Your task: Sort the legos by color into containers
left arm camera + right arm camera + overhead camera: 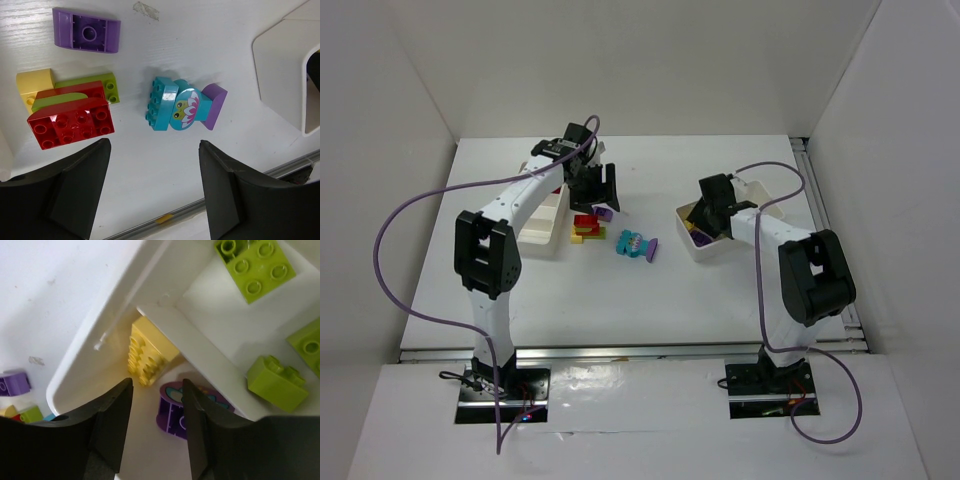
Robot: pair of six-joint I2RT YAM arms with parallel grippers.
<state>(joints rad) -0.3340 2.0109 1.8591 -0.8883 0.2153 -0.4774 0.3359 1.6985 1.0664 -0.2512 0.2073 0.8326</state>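
White walls close in a white tabletop (720, 290), where loose plastic toy bricks lie between two shallow white compartment trays. Over the right tray (100, 325) hangs the right gripper (156, 387), its jaws parted and nothing between them. Just beyond it, a pale yellow studded brick (150, 352) lies on its side in the corner compartment beside a purple rounded piece (172, 407). Lime green bricks (252, 267) sit in the neighbouring compartment.

The left gripper (152, 150) hovers released over the pile. A red eight-stud brick (70, 122) there touches a lime piece (102, 82) and a yellow piece (32, 82). A purple sloped brick (86, 30) lies apart, and a cyan-and-purple cluster (172, 105) is near.

A drop-off on the right looks finished. Next, the left arm likely needs to descend, straddle the red brick squarely and close.
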